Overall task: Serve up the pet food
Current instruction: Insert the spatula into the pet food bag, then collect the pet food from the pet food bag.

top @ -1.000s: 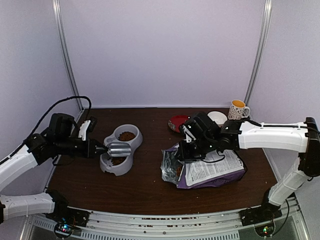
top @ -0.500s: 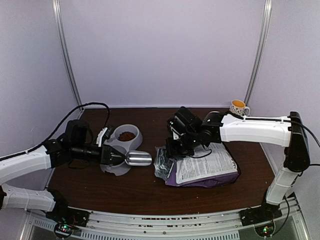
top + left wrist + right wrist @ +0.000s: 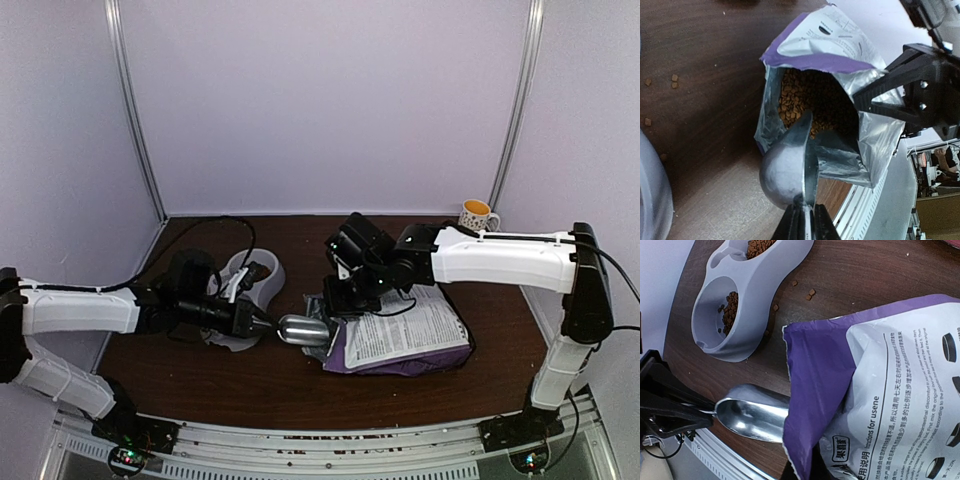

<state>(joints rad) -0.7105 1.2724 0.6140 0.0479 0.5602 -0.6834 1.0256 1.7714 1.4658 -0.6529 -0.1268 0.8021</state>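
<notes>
Dark wood table [image 3: 200,385]: grey twin-bowl feeder [image 3: 752,280] left, purple bag [image 3: 410,338] lying right, mug [image 3: 477,216] far corner, stray kibble [image 3: 811,291] between.

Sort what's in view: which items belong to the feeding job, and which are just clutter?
In use:
- pet food inside the purple bag
- metal scoop, held by the left pincer
- right pincer, pinching the bag mouth open
- grey double bowl

Lying about:
- mug
- stray pellets beside the bowl

Shiny metal scoop [image 3: 303,329]: moved from the grey plastic double bowl [image 3: 265,272] to the bag's mouth.
Purple printed foil bag [image 3: 410,340]: pulled left by the right gripper [image 3: 342,298], toward the scoop.
</notes>
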